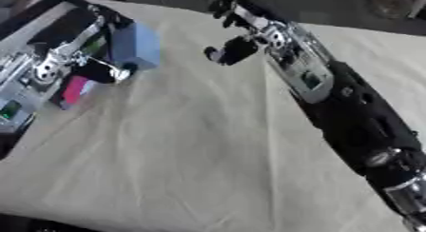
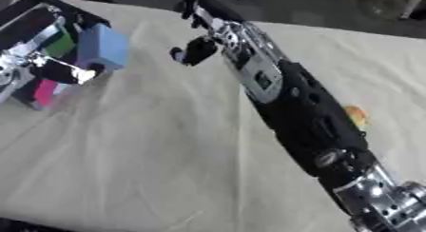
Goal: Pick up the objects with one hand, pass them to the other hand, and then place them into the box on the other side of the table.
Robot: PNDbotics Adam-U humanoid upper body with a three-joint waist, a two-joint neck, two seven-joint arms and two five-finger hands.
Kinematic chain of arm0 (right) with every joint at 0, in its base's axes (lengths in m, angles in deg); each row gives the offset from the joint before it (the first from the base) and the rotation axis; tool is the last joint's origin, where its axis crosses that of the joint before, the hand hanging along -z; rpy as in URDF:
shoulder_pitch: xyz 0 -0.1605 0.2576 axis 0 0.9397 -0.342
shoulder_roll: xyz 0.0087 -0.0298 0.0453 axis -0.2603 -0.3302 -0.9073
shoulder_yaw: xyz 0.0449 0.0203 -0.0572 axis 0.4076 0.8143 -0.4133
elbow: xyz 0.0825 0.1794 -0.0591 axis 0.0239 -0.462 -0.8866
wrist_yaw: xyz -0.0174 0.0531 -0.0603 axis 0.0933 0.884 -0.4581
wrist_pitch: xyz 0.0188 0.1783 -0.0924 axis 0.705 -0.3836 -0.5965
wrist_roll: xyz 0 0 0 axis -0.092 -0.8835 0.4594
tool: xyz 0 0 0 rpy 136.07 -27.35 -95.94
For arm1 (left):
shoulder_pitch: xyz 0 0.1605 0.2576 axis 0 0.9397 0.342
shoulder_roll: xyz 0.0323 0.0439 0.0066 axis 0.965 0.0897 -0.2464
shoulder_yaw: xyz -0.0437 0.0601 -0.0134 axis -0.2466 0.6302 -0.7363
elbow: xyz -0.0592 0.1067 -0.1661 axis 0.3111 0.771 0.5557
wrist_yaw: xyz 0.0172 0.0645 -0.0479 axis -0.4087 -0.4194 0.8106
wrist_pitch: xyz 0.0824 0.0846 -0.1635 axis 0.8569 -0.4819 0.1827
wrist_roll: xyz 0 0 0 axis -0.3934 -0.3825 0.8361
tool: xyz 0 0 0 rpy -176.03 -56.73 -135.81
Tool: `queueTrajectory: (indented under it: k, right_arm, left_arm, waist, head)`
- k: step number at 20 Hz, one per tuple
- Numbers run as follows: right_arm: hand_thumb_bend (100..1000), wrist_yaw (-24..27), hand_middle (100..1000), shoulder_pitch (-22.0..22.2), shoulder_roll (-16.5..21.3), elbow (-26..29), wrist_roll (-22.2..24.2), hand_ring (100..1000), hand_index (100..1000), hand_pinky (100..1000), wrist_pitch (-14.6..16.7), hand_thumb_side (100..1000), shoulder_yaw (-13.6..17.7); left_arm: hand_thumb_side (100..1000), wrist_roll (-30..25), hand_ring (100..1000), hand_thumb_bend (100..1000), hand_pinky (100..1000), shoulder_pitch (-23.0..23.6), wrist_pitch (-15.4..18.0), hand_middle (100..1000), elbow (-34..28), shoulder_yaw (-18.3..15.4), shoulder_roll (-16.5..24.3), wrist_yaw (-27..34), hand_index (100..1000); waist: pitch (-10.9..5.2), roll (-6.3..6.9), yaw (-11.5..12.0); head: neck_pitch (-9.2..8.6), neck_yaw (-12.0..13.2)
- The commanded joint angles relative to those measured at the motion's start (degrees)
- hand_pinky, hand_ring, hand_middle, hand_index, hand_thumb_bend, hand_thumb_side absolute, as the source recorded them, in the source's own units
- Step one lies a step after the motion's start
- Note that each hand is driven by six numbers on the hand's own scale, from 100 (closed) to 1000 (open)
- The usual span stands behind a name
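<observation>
Pale blue block [image 2: 104, 46]: beside left hand [image 1: 58, 60], finger state unclear. Right hand [image 2: 204, 29]: fingers curled, empty, over cream-clothed counter [image 1: 191, 150].

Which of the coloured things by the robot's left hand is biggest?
The light blue block. It is far larger than the pink thing below the left hand and the green bit beside it.

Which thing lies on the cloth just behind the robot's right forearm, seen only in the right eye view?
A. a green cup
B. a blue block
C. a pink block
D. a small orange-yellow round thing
D: a small orange-yellow round thing peeks out at the right edge of the right forearm.
</observation>
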Motion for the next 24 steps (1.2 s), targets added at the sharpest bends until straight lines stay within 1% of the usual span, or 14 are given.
queueTrajectory:
  k: [1, 5, 6, 8, 10, 12, 15, 18, 21, 24]
  right_arm:
    - [100, 2.1, 775, -1.0, 2.2, 1.6, -3.5, 798, 860, 835, -3.3, 100, 1.6]
    - [100, 5.5, 786, -0.8, 3.5, 2.2, -9.0, 807, 875, 845, -6.8, 100, 1.8]
    - [100, 6.1, 791, -0.7, 3.7, 2.2, -9.7, 812, 876, 849, -7.3, 144, 1.7]
    - [100, 7.0, 800, -0.7, 4.1, 2.3, -10.3, 813, 873, 851, -7.6, 206, 1.6]
    - [100, 7.4, 799, -0.7, 4.5, 2.4, -10.6, 808, 865, 848, -7.5, 185, 1.5]
    - [100, 7.1, 797, -0.7, 5.0, 2.5, -10.8, 804, 859, 844, -7.6, 196, 1.6]
    - [100, 6.8, 796, -0.7, 5.3, 2.7, -11.5, 801, 859, 843, -7.9, 189, 1.9]
    - [100, 6.7, 794, -0.8, 5.8, 3.2, -11.9, 799, 857, 842, -8.0, 175, 2.2]
    - [100, 6.7, 791, -1.1, 6.4, 3.5, -12.3, 794, 853, 841, -8.3, 178, 2.5]
    - [100, 7.2, 789, -1.4, 7.2, 3.7, -12.7, 791, 852, 839, -8.8, 178, 2.9]
  left_arm:
    - [100, 2.2, 535, 328, 826, 0.2, -1.5, 271, -1.5, -3.6, 4.5, 1.9, 389]
    - [100, 5.2, 535, 322, 827, 1.5, -3.5, 271, 0.6, -6.9, 7.2, 4.3, 389]
    - [100, 5.9, 534, 319, 827, 1.7, -3.9, 271, 1.5, -7.5, 7.6, 4.7, 389]
    - [100, 7.2, 534, 317, 827, 1.9, -4.3, 272, 3.4, -8.6, 8.3, 5.2, 389]
    - [100, 8.5, 534, 318, 827, 2.0, -4.6, 272, 5.3, -9.7, 8.8, 5.6, 389]
    - [100, 9.6, 534, 320, 827, 2.0, -4.7, 272, 7.1, -10.5, 9.3, 5.8, 390]
    - [100, 10.2, 536, 332, 827, 1.7, -4.6, 275, 9.8, -11.1, 10.0, 5.9, 392]
    - [100, 10.3, 536, 302, 830, 0.7, -4.7, 278, 13.4, -11.5, 9.8, 5.8, 394]
    - [100, 10.3, 539, 290, 831, -0.9, -3.7, 284, 17.4, -11.4, 9.3, 5.5, 398]
    - [100, 10.3, 541, 270, 832, -3.0, -2.4, 289, 21.9, -11.3, 8.5, 4.4, 404]
  waist:
    - [-0.73, 1.31, 0.0]
    - [-0.71, 1.59, 0.0]
    - [-0.69, 1.66, 0.1]
    - [-0.66, 1.75, 0.0]
    - [-0.65, 1.8, 0.0]
    - [-0.64, 1.83, -0.1]
    - [-0.62, 1.87, -0.1]
    - [-0.56, 1.77, -0.2]
    - [-0.41, 1.44, -0.5]
    - [0.08, 0.88, -1.0]
  head:
    - [-0.06, 0.5]
    - [-0.06, 2.2]
    - [-0.06, 2.6]
    - [-0.06, 3.3]
    - [-0.06, 4.1]
    - [-0.06, 4.8]
    - [-0.06, 5.9]
    - [-0.06, 6.8]
    - [-0.06, 7.1]
    - [-0.73, 7.6]
